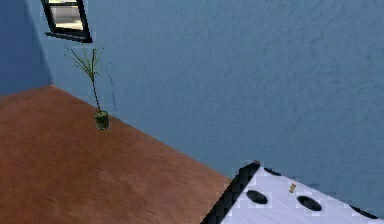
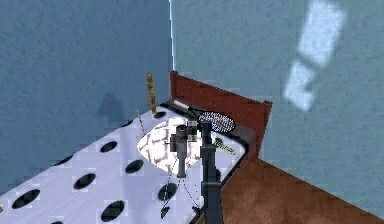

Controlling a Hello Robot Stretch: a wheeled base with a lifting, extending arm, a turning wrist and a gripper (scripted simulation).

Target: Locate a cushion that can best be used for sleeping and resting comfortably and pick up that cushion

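- I see the pale, pinkish patterned cushion point(image 2: 158, 142) lying at the head of the white bed cover with black spots point(image 2: 90, 180), near the dark red wooden headboard point(image 2: 235, 105) — that is where a sleeping pillow belongs, so I judge it the target.
- A black racket point(image 2: 216, 122) lies beside it.
- The dark square arm point(image 2: 210, 185) reaches over the bed, placing the gripper point(image 2: 178, 150) at the cushion.
- Jaws: I cannot tell how they stand, nor whether they hold anything — the cushion lies right behind them.

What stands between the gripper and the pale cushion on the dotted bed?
Nothing visible. The gripper shows right at the pale patterned cushion on the white black-dotted bed; the dark round-headed racket lies aside.
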